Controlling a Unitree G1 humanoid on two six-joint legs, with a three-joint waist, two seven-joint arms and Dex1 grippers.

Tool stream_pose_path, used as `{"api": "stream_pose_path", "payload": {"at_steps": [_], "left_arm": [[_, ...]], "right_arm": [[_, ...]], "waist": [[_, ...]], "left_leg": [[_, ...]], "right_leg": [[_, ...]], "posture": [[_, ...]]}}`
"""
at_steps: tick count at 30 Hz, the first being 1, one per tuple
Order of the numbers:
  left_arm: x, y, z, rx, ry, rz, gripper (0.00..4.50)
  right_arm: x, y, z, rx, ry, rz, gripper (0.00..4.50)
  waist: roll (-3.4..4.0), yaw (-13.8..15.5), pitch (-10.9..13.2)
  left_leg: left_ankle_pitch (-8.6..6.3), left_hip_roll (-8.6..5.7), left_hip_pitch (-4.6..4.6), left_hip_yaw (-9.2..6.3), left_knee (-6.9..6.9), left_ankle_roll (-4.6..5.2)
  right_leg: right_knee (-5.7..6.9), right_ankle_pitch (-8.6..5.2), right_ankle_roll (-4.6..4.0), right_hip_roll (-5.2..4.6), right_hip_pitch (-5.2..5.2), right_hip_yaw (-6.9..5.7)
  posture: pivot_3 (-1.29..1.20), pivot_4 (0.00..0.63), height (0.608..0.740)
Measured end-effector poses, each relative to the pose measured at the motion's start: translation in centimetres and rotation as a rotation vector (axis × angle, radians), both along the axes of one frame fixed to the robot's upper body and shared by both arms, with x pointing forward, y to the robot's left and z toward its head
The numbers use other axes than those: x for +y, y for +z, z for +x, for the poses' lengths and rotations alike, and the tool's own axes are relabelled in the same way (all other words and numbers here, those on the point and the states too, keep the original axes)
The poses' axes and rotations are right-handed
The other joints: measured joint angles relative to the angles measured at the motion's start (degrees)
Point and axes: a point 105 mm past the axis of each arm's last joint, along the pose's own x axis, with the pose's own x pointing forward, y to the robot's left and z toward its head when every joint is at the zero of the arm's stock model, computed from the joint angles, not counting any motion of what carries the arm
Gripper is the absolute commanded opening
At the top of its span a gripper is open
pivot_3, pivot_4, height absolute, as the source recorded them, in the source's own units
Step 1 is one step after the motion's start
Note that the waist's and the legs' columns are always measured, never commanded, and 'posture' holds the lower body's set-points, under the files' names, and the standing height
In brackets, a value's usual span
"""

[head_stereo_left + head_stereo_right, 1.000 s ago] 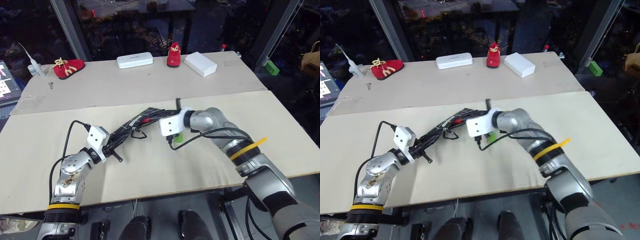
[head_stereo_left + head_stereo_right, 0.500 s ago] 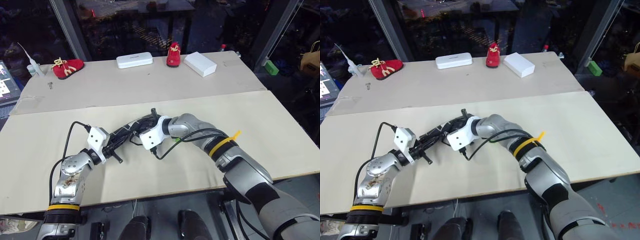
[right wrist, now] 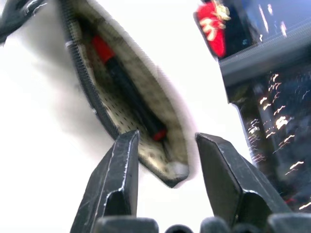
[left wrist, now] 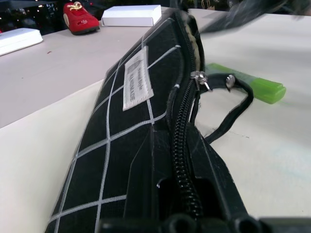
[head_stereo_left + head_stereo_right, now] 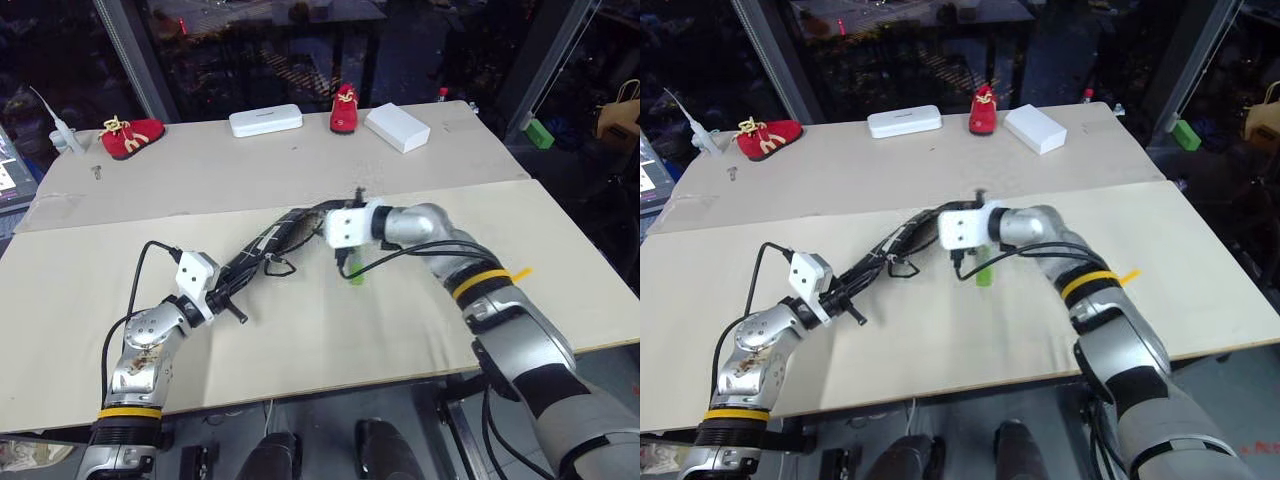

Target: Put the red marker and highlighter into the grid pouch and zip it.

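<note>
The grid pouch [image 5: 275,245] is held slantwise above the near tabletop, black with white lines and a white label [image 4: 137,80]. My left gripper [image 5: 229,292] is shut on its near end, next to the zipper. The pouch's far end gapes open, and the red marker [image 3: 125,92] lies inside it. My right gripper [image 3: 167,138] hovers just above that open end, fingers open with nothing between them. The light-green highlighter [image 5: 356,272] lies on the table beside the pouch, by the black loop pull [image 4: 233,109].
On the far board stand two red shoes [image 5: 137,133] [image 5: 346,108], a white oblong case [image 5: 265,120] and a white box [image 5: 398,127]. A small bottle [image 5: 62,135] sits at the far left edge. A seam runs between the two table boards.
My right hand swung left along the pouch, then came back right and up to its far end while rolling, and its fingers spread wider. The left gripper and pouch stayed put.
</note>
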Motion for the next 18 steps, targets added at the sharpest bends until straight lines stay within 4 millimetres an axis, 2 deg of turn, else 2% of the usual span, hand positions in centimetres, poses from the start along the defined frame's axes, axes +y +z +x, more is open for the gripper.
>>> {"api": "stream_pose_path", "payload": {"at_steps": [5, 7, 10, 13, 15, 16, 17, 18], "left_arm": [[0.2, 0.0, 0.0, 0.000, 0.014, -0.004, 0.00], [0.3, -0.2, -0.1, 0.005, 0.020, -0.004, 0.00], [0.5, -0.4, -0.2, 0.012, 0.028, -0.005, 0.00], [0.6, -0.4, -0.2, 0.011, 0.033, -0.006, 0.00], [0.6, -0.4, -0.1, 0.012, 0.034, -0.007, 0.00], [0.6, -0.4, -0.1, 0.013, 0.035, -0.008, 0.00], [0.6, -0.4, -0.1, 0.014, 0.036, -0.008, 0.00], [0.6, -0.4, -0.1, 0.018, 0.038, -0.009, 0.00]], "right_arm": [[-2.8, 0.0, -2.0, 0.260, -0.076, 0.157, 2.09], [-4.1, -0.6, -1.5, 0.353, -0.221, 0.216, 2.09], [-5.1, -2.7, -0.9, 0.492, -0.426, 0.252, 2.09], [-4.3, -5.3, -1.6, 0.589, -0.526, 0.237, 2.83], [-3.5, -6.4, -1.9, 0.627, -0.551, 0.215, 3.51], [-3.2, -6.9, -1.9, 0.631, -0.580, 0.205, 4.01], [-3.1, -7.0, -1.8, 0.632, -0.594, 0.203, 4.22], [-3.1, -7.2, -1.7, 0.634, -0.624, 0.203, 4.22]], "waist": [[0.00, 0.11, 0.00], [0.00, 0.10, 0.00], [-0.01, 0.16, 0.00], [-0.01, 0.23, 0.00], [0.00, 0.25, 0.00], [0.00, 0.37, 0.00], [0.00, 0.43, 0.00], [0.00, 0.59, 0.00]], "left_leg": [[-0.02, -0.01, -0.03, 0.04, 0.02, 0.01], [-0.02, 0.00, 0.01, 0.07, 0.02, 0.00], [0.00, 0.02, 0.03, 0.07, 0.02, -0.02], [-0.01, 0.01, -0.02, 0.08, 0.02, -0.02], [0.00, -0.02, -0.06, 0.11, 0.02, -0.02], [0.00, -0.03, -0.06, 0.12, 0.04, -0.02], [0.00, -0.03, -0.06, 0.12, 0.04, -0.02], [0.00, -0.03, -0.06, 0.11, 0.05, -0.02]], "right_leg": [[-0.01, 0.00, 0.00, -0.05, -0.04, 0.05], [0.07, 0.01, -0.01, -0.05, -0.06, 0.07], [0.09, 0.02, -0.03, -0.04, -0.06, 0.09], [0.07, 0.02, -0.03, -0.06, -0.10, 0.09], [0.06, 0.02, -0.02, -0.09, -0.13, 0.10], [0.05, 0.02, -0.02, -0.09, -0.12, 0.10], [0.04, 0.02, -0.02, -0.09, -0.11, 0.10], [0.04, 0.02, -0.02, -0.08, -0.11, 0.09]], "posture": [[0.00, 0.150, 0.740], [0.00, 0.150, 0.740], [0.00, 0.150, 0.740], [0.00, 0.150, 0.740], [0.00, 0.150, 0.740], [0.00, 0.150, 0.740], [0.00, 0.150, 0.740], [0.00, 0.150, 0.740]]}}
